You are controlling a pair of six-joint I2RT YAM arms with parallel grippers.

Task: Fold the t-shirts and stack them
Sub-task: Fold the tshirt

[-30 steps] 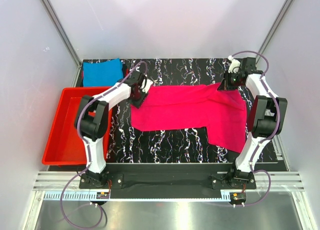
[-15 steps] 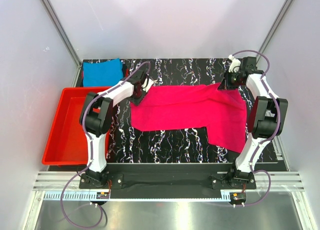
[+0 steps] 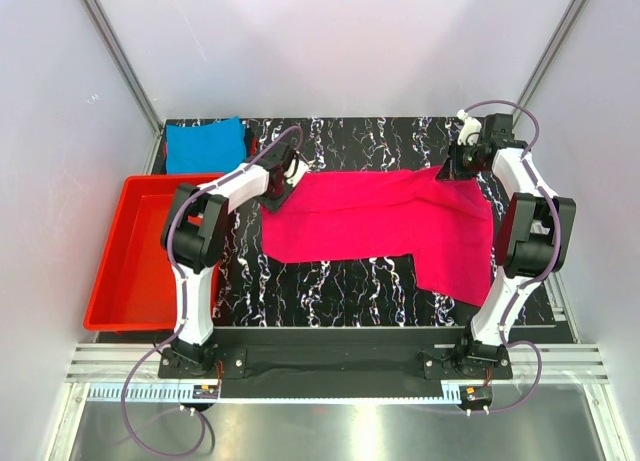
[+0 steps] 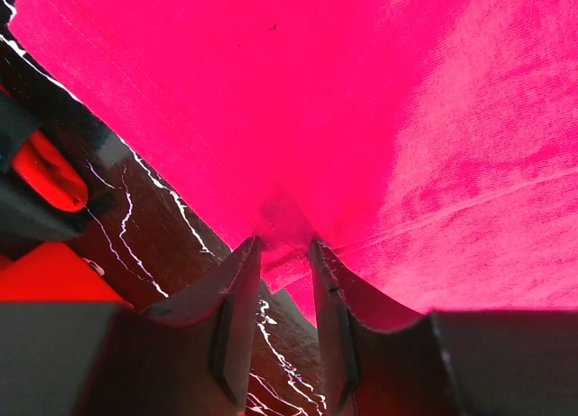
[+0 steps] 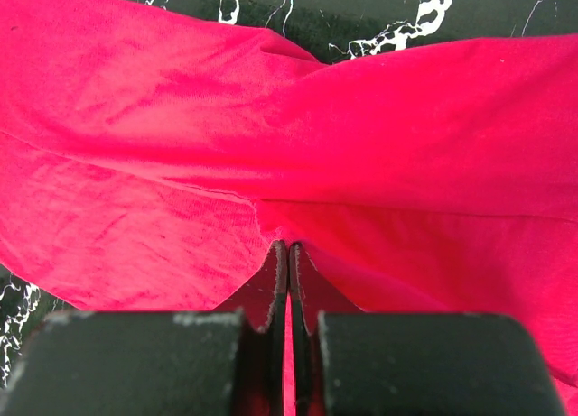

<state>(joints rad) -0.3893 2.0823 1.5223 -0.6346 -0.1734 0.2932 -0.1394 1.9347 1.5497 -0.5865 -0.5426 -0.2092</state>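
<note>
The magenta-pink t-shirt (image 3: pixel 385 216) lies spread on the black marbled mat, with one part hanging toward the front right. My left gripper (image 3: pixel 290 176) is at its back left corner. In the left wrist view its jaws (image 4: pixel 284 244) stand a little apart with the shirt's hem (image 4: pixel 361 118) between the tips. My right gripper (image 3: pixel 450 169) is at the back right corner. In the right wrist view it (image 5: pixel 288 246) is shut on the pink cloth (image 5: pixel 271 118). The turquoise-blue t-shirt (image 3: pixel 205 144) lies folded at the back left.
A red plastic tray (image 3: pixel 125 271) stands at the left of the mat, next to the left arm, and shows in the left wrist view (image 4: pixel 54 281). Grey walls close in the back and sides. Bare black mat (image 3: pixel 350 286) lies in front of the pink shirt.
My left gripper has moved a little toward the back, up to the pink shirt's back left corner. The right gripper and the shirt have stayed in place.
</note>
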